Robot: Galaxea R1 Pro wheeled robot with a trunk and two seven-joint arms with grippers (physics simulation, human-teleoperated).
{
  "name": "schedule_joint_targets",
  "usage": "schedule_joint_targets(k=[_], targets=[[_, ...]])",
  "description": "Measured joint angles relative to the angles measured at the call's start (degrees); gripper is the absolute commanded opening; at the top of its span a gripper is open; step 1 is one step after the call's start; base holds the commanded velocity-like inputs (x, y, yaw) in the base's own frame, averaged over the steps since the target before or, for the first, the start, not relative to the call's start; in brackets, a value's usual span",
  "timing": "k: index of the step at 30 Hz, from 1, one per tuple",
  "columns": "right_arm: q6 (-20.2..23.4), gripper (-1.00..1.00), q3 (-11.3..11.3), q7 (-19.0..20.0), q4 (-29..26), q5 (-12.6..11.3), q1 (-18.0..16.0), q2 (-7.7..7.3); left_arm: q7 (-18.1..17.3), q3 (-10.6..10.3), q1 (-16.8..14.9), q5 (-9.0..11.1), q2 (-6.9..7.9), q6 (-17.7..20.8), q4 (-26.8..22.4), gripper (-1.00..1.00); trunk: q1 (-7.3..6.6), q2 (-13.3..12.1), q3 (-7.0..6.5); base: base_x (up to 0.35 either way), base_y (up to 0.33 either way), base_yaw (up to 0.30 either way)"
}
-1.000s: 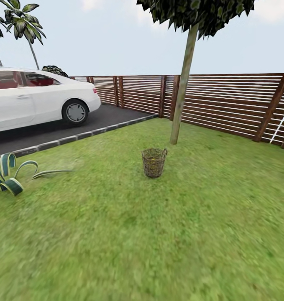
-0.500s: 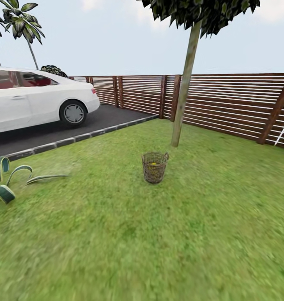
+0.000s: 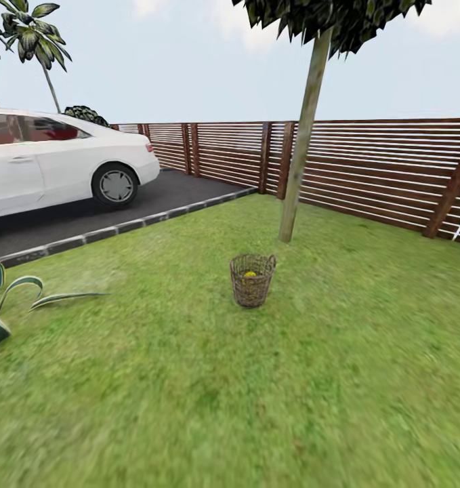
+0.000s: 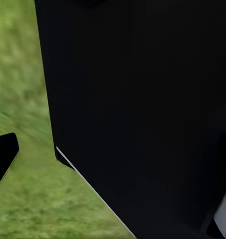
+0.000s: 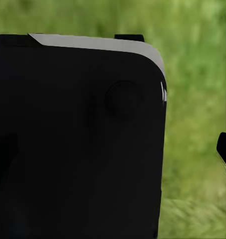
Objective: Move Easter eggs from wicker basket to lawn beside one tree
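The wicker basket (image 3: 252, 280) stands upright on the lawn (image 3: 189, 379) in the middle of the head view, some way ahead of me. Over its rim I catch a patch of yellow, one of the Easter eggs (image 3: 250, 274); whatever else lies inside is hidden by the weave. The tree (image 3: 299, 163), with a pale leaning trunk, rises just behind the basket and a little to its right. Each wrist view looks past a black part of my own body onto blurred grass. A dark tip at the edge of each wrist view may be a finger, too little to judge.
A white car (image 3: 53, 159) is parked on the dark driveway (image 3: 87, 213) at the left, behind a grey kerb (image 3: 121, 227). The brown slat fence (image 3: 379, 169) closes the garden at the back. A striped-leaf plant (image 3: 6, 301) grows at the near left.
The whole view has moved forward and a little right: basket and tree look nearer, car and plant slide left. A yellow egg now shows over the basket's rim.
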State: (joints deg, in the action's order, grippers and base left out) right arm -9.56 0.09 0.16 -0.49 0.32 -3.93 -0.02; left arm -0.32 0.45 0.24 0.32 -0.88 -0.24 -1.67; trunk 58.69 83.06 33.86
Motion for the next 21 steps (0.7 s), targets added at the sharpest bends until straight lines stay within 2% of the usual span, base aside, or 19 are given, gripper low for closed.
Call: schedule_joint_targets(k=[6,13,21], targets=[[0.0,1.0,0.0,0.0,0.0,0.0,0.0,0.06,0.0,0.0,0.0,0.0,0.0,0.0,0.0,1.0,0.0,0.0,0.0,0.34,0.0,-0.03],[0.0,1.0,0.0,0.0,0.0,0.0,0.0,-0.04,0.0,0.0,0.0,0.0,0.0,0.0,0.0,1.0,0.0,0.0,0.0,0.34,0.0,-0.211],[0.0,1.0,0.0,0.0,0.0,0.0,0.0,-0.02,0.0,0.0,0.0,0.0,0.0,0.0,0.0,1.0,0.0,0.0,0.0,0.34,0.0,-0.028]])
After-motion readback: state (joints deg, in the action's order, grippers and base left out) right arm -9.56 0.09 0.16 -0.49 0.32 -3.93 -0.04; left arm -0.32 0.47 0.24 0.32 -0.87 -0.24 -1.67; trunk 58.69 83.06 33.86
